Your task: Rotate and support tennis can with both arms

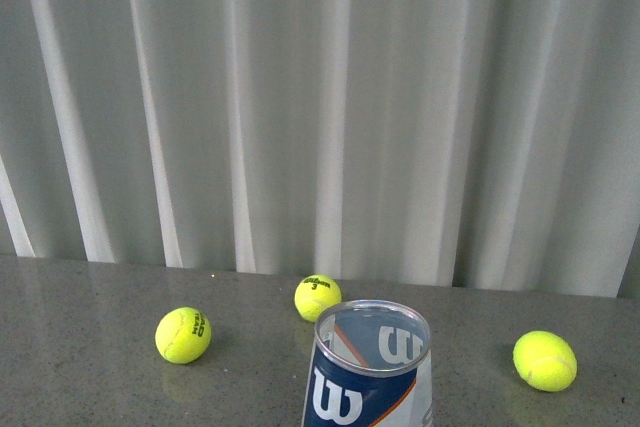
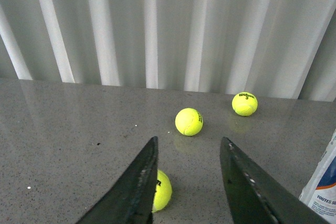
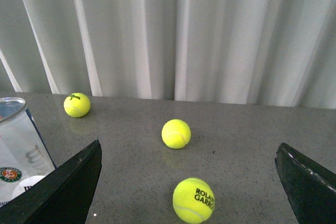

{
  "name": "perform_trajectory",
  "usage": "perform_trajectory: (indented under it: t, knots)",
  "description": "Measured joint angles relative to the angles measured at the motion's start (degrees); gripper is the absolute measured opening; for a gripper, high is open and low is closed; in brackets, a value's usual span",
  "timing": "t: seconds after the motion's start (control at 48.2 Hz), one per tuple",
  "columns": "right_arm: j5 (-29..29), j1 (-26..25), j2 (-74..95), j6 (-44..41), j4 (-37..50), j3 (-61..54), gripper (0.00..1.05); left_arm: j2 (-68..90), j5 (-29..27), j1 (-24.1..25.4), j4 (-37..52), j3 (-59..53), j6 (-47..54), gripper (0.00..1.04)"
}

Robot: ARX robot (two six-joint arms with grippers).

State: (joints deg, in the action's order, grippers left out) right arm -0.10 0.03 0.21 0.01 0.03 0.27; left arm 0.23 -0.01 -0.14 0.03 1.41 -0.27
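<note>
A gray speckled table (image 1: 90,347) was seen, smooth and a little shiny. Behind it, at the far edge, a pale curtain (image 1: 320,97) hung in long folds across the whole room.

The tennis can (image 1: 368,372) stood upright at the near middle of the table, its open silver rim up. Three tennis balls were spread on the table in the front view: one to the left (image 1: 183,335), one just behind the can (image 1: 317,298), and one to the right (image 1: 545,360). None was touching the can.

No arm was seen in the front view. In the left wrist view, the left gripper (image 2: 189,182) was held partly open, with nothing gripped between its plates. In the right wrist view, the right gripper (image 3: 189,182) was spread wide, and nothing was held in it.
</note>
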Motion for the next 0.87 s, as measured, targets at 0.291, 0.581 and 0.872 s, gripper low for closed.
perform_trajectory:
  t: [0.291,0.581,0.872]
  knots:
    - [0.0,0.0,0.0,0.0,0.0,0.0,0.98,0.0,0.0,0.0,0.0,0.0,0.0,0.87]
    - [0.0,0.0,0.0,0.0,0.0,0.0,0.98,0.0,0.0,0.0,0.0,0.0,0.0,0.98]
    - [0.0,0.0,0.0,0.0,0.0,0.0,0.98,0.0,0.0,0.0,0.0,0.0,0.0,0.98]
